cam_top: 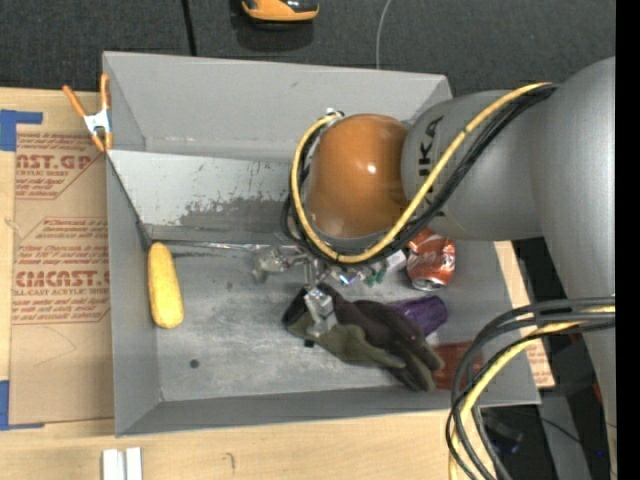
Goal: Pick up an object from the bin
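- Far left on the floor of the grey metal bin [190, 183]: a yellow, ridged corn cob [165, 286], lying lengthwise beside the left wall.
- Well right of the corn cob: the gripper [318, 306], low over the near end of a glove; open or closed, cannot tell.
- Right of the corn cob and slightly lower: a crumpled, limp fabric glove [385, 338], dark olive and black, stretching away from the cob.
- Farther right of the cob: a purple rounded object [428, 313], touching the glove.
- Farthest from the cob, slightly higher: a crushed red metal can [432, 260].
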`<state>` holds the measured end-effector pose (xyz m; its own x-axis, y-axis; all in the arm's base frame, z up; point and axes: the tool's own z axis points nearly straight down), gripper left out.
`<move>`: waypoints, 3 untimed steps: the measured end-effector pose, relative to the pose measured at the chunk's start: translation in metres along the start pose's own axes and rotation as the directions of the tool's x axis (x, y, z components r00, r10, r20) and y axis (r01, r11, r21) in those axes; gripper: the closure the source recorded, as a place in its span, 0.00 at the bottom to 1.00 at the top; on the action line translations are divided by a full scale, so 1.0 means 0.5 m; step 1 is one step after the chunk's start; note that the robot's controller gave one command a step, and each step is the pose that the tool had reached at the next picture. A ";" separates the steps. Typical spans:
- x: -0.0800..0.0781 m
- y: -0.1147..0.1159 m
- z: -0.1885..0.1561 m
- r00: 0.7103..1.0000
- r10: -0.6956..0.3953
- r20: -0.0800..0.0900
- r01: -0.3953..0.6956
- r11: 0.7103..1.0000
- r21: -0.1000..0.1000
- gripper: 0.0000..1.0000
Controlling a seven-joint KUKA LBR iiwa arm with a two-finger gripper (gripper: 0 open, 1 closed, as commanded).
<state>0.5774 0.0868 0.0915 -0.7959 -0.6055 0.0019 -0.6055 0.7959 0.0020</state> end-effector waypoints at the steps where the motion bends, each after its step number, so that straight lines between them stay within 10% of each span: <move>1: 0.045 -0.050 0.025 0.990 0.144 0.006 -0.144 0.990 0.000 0.00; 2: 0.047 -0.057 0.037 0.955 -0.296 0.005 0.296 0.955 0.006 1.00; 3: 0.044 -0.052 0.037 0.928 -0.373 0.005 0.373 0.928 0.007 1.00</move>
<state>0.5758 0.0527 0.0729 -0.5121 -0.8589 -0.0040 -0.8589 0.5122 -0.0042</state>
